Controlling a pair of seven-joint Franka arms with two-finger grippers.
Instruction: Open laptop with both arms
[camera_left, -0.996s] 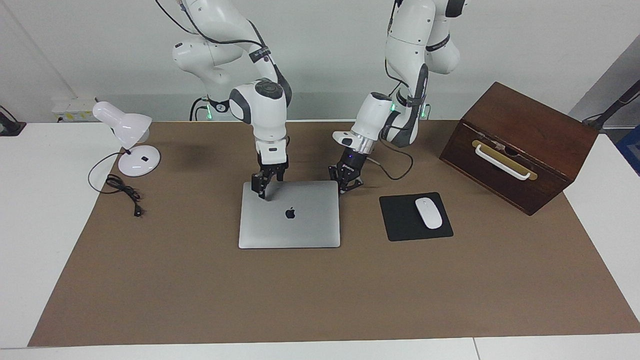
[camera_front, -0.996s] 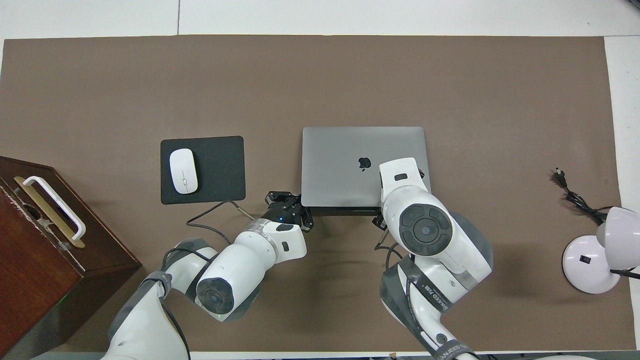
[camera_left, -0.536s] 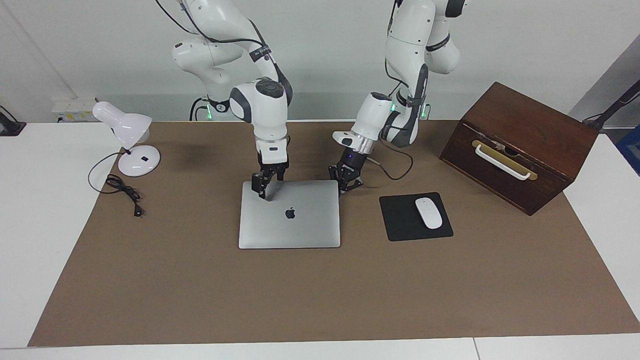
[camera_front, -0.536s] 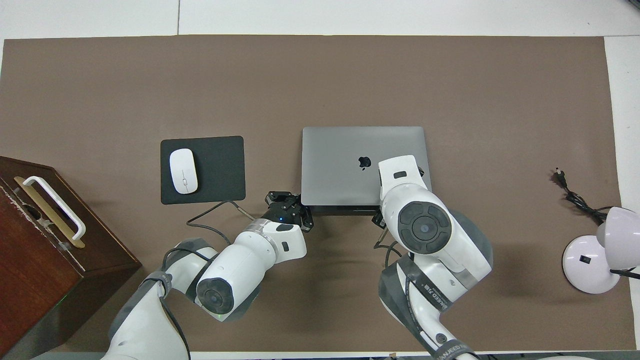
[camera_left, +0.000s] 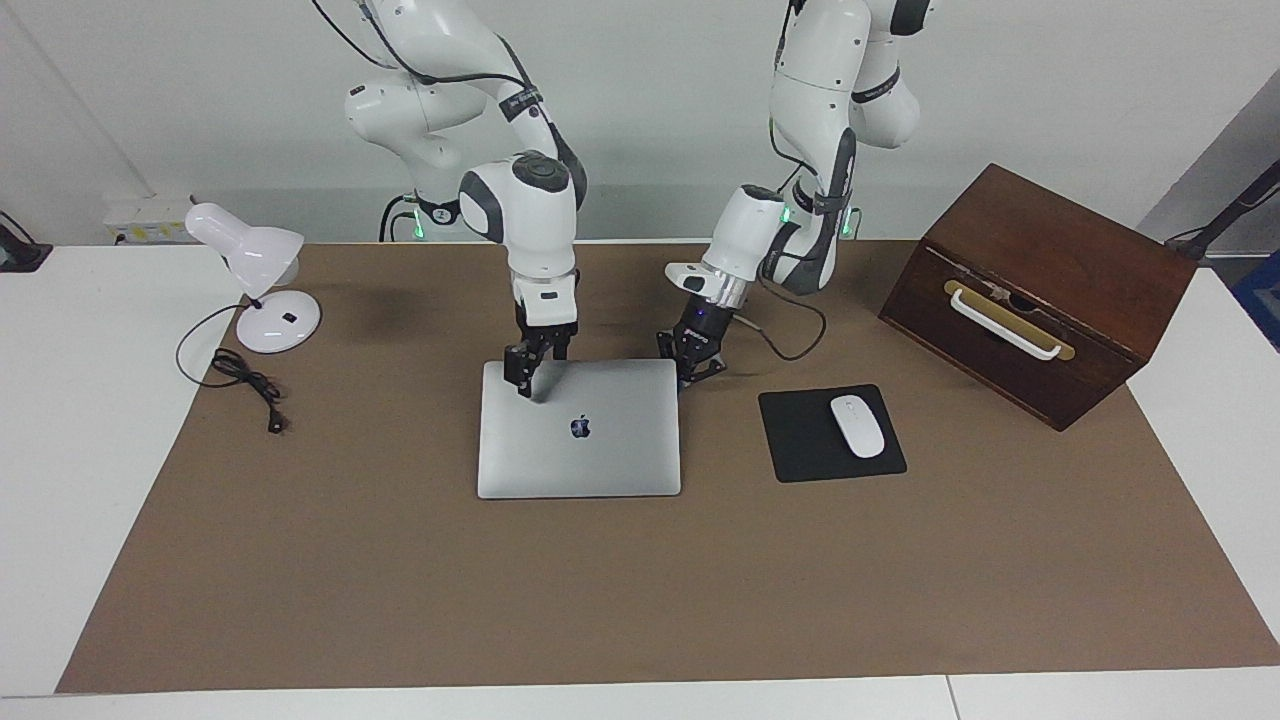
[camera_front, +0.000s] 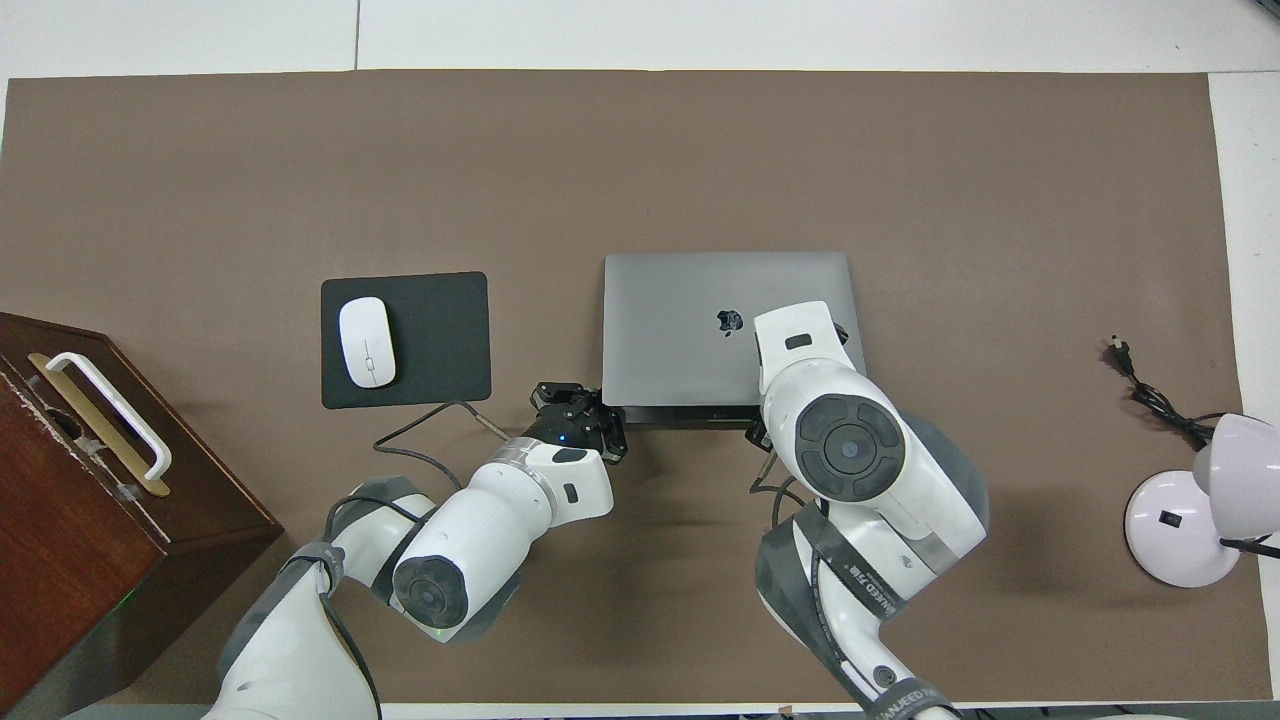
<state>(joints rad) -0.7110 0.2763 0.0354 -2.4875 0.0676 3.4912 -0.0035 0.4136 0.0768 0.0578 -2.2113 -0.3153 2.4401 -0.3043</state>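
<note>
The silver-grey laptop (camera_left: 600, 455) (camera_front: 690, 290) lies mid-table, apple logo up, its lid lifted a crack along the edge nearer the robots. My right gripper (camera_left: 535, 370) stands at that edge's corner toward the right arm's end, with one finger (camera_left: 521, 383) on top of the lid, and is wide open. In the overhead view its own wrist hides it. My left gripper (camera_left: 693, 368) (camera_front: 585, 408) is shut and sits low at the laptop's other near corner, touching or nearly touching it.
A black mouse pad (camera_left: 800, 445) with a white mouse (camera_left: 857, 426) lies beside the laptop toward the left arm's end. A brown wooden box (camera_left: 1040, 290) with a white handle stands past it. A white desk lamp (camera_left: 262, 290) and its cord (camera_left: 245, 385) stand at the right arm's end.
My right arm has risen slightly, and the lid's edge nearer the robots has come up a little with it. The left arm has not moved.
</note>
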